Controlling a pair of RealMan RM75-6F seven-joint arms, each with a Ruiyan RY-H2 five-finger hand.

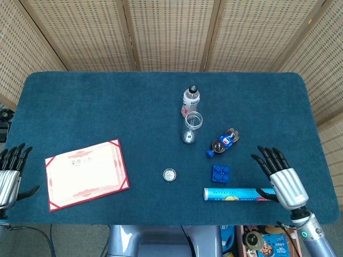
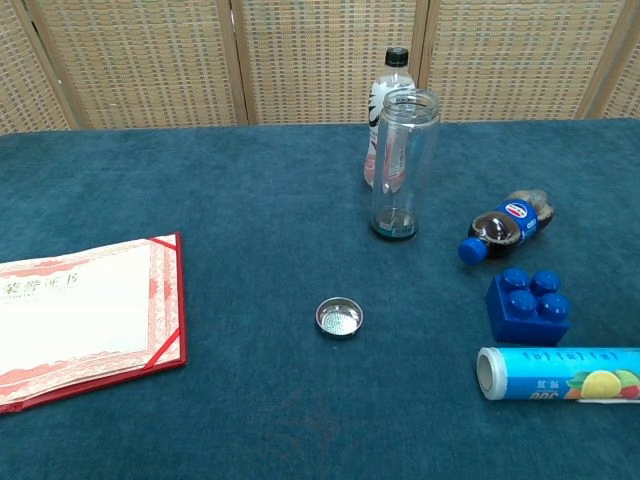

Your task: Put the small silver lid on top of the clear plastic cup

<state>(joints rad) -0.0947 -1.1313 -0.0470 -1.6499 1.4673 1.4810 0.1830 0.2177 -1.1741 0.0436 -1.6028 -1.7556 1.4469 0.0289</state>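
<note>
Woven cane screens stood behind the table, which was covered in dark teal cloth. On it the small silver lid lay by itself near the front middle, hollow side up, well apart from the clear plastic cup, which stood upright and uncovered just in front of a water bottle. By my reading the task had hardly begun: the lid was untouched and everything was left to do, from grasping it to carrying it and setting it on the cup's rim.

The right hand hovered over the table's right front corner with its fingers spread and nothing in them, above the end of a blue tube. The left hand sat at the left edge, cut off by the frame, fingers apart and likewise empty. Neither hand appeared in the chest view. A cola bottle lay on its side near a blue brick, and a red-edged certificate lay to the left.
</note>
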